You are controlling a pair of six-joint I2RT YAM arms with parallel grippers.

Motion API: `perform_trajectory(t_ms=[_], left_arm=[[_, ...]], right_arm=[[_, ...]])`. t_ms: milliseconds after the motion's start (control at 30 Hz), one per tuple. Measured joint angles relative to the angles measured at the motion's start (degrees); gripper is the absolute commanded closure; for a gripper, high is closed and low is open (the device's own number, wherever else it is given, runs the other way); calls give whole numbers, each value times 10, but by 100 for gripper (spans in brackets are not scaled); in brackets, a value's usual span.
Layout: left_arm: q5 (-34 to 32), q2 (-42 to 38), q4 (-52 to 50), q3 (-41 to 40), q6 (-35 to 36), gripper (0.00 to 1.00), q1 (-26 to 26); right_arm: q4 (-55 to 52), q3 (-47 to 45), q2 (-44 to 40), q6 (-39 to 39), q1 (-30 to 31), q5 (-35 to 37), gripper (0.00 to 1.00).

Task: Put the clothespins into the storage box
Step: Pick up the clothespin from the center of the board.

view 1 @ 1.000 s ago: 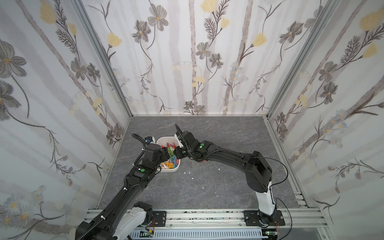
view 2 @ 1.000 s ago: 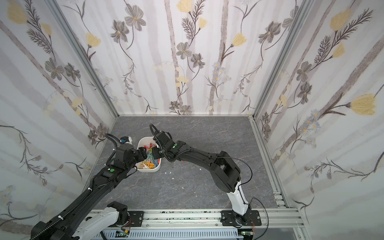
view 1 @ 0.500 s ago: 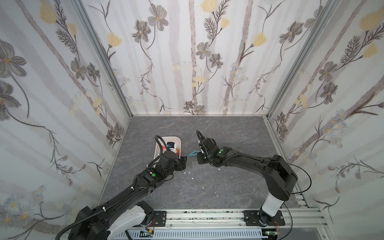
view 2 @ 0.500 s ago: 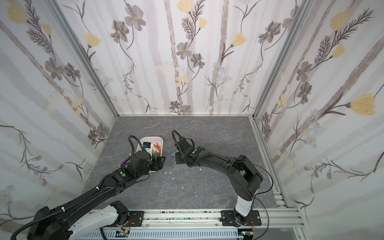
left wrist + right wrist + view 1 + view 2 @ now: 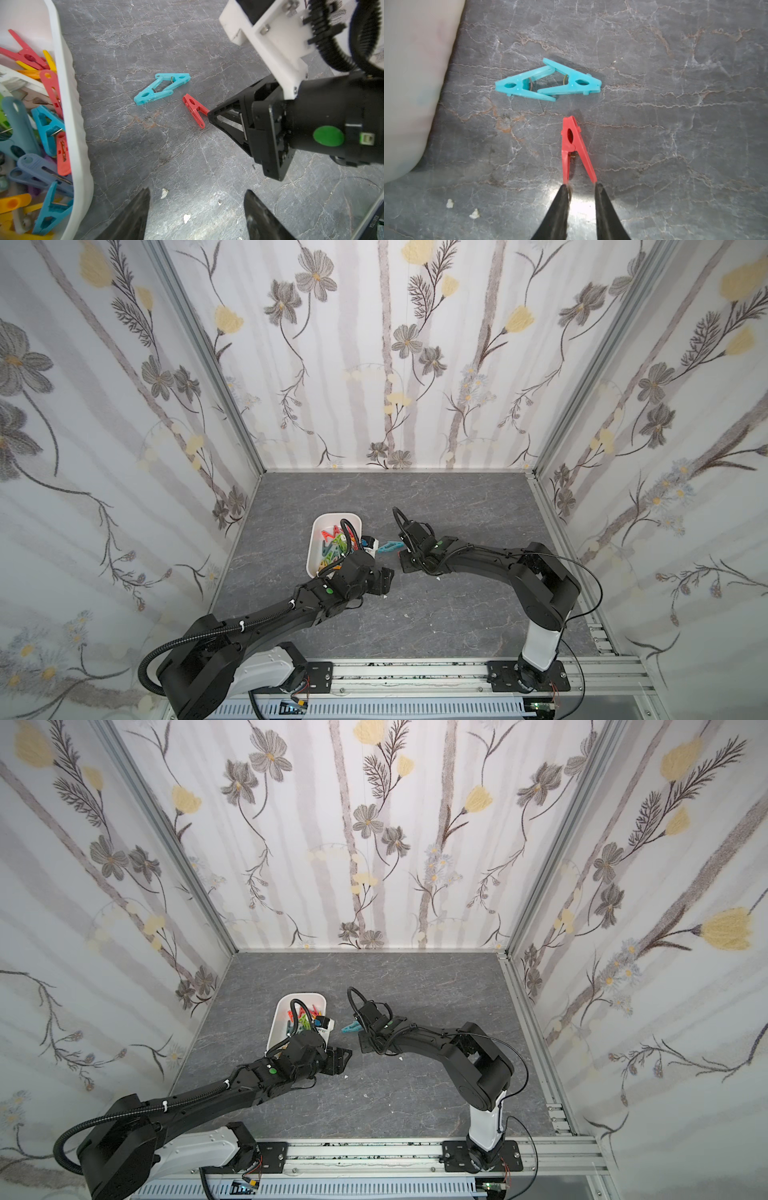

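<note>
Top views, layout: the white storage box (image 5: 314, 539) stands on the grey table (image 5: 457, 614), left of centre. It holds a heap of mixed-colour clothespins (image 5: 332, 545).
Top views, arms: the left arm lies stretched low from its base. The right arm rises, then folds forward at the elbow. Their wrists meet just beside the box, with the left gripper (image 5: 385, 577) facing the right gripper (image 5: 404, 564). I cannot tell either jaw state from here.
Top views, loose items: only the teal clothespins (image 5: 388, 546) show, between the box and the right wrist.
Left wrist view, added detail: a red clothespin (image 5: 194, 110) appears, its leg ends at the right gripper's tip. The teal clothespins lie flat near it, not touching. The rim of the storage box (image 5: 76, 124) is wavy along its outer edge.
Left wrist view, pincer: the left gripper (image 5: 197, 196) is spread wide and empty over bare table dotted with white flecks (image 5: 164, 193).
Right wrist view, pincer: the right gripper's parted tips are at the two splayed legs of the red clothespin (image 5: 572, 145).
Right wrist view, materials: the teal clothespins (image 5: 548, 82) are interlocked head to tail, glossy plastic with wire springs. The table is veined like stone. The box wall is blurred.
</note>
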Motion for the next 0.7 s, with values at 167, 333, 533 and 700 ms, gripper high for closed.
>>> perform_trajectory(t_ms=[167, 333, 533, 700], left_arm=[[0, 4, 4, 0, 1, 28, 0], [0, 8, 4, 3, 5, 28, 0], [-3, 8, 4, 8, 11, 28, 0], [-12, 4, 2, 12, 11, 28, 0]], right_arm=[[3, 14, 26, -16, -9, 7, 75], [4, 26, 43, -29, -9, 8, 77], [8, 46, 62, -40, -8, 8, 84], [15, 53, 65, -45, -5, 7, 89]])
